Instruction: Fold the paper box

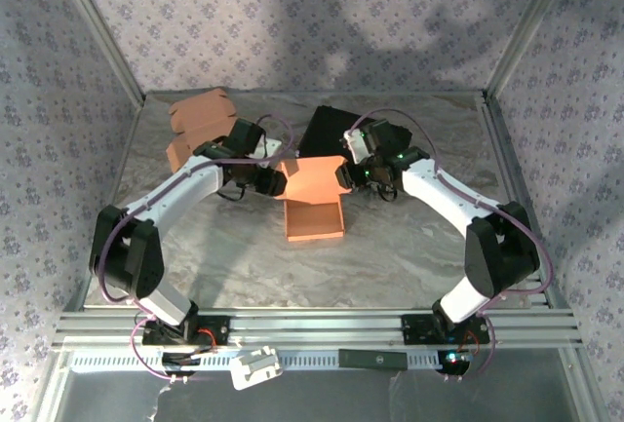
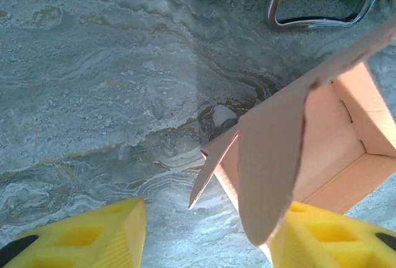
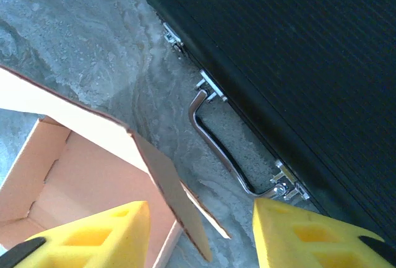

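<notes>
Top external, marbled table, floral walls, paper box, left end effector apart, right end effector apart

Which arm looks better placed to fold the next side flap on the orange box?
Probably left. The left claw is open with the left flap of the paper box overlapping one finger, so closing should catch it. The right claw is open, but the right flap hangs in its gap.

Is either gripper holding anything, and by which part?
Nothing is held: the left gripper and the right gripper stand open at side flaps of the orange cardboard box.
</notes>
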